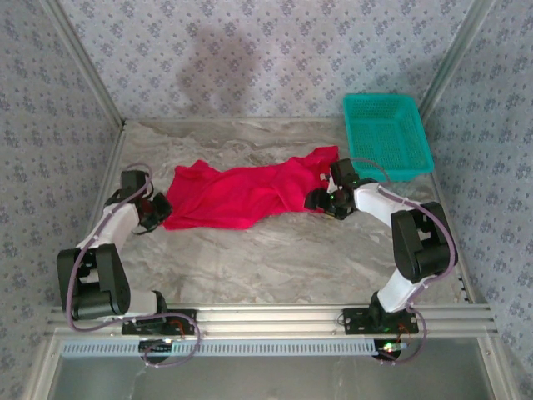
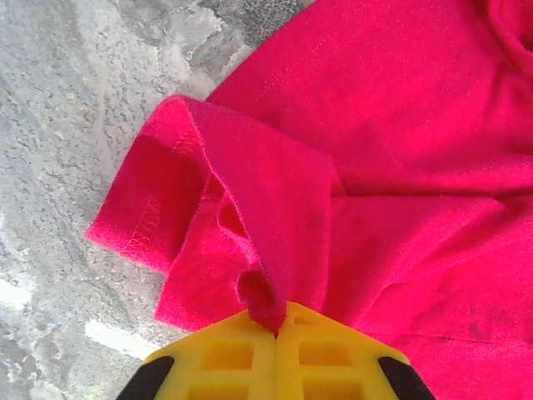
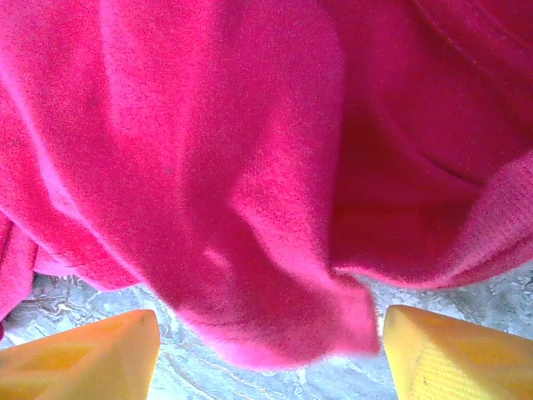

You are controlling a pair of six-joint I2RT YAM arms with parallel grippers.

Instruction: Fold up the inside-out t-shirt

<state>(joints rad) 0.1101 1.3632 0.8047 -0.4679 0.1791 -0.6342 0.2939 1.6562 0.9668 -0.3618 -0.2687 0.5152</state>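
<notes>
The red inside-out t-shirt (image 1: pixel 246 193) lies crumpled and stretched sideways across the middle of the table. My left gripper (image 1: pixel 158 208) is at its left end, shut on a pinched fold of the red cloth (image 2: pixel 271 312) beside a sleeve hem (image 2: pixel 146 221). My right gripper (image 1: pixel 321 200) is at the shirt's right end. Its yellow fingers (image 3: pixel 83 354) stand wide open, and a loose flap of the t-shirt (image 3: pixel 283 317) hangs between them without being pinched.
A teal mesh basket (image 1: pixel 387 133) stands at the back right, just behind the right arm. Patterned walls close in the marble table (image 1: pixel 275 258) on three sides. Bare marble lies in front of the shirt.
</notes>
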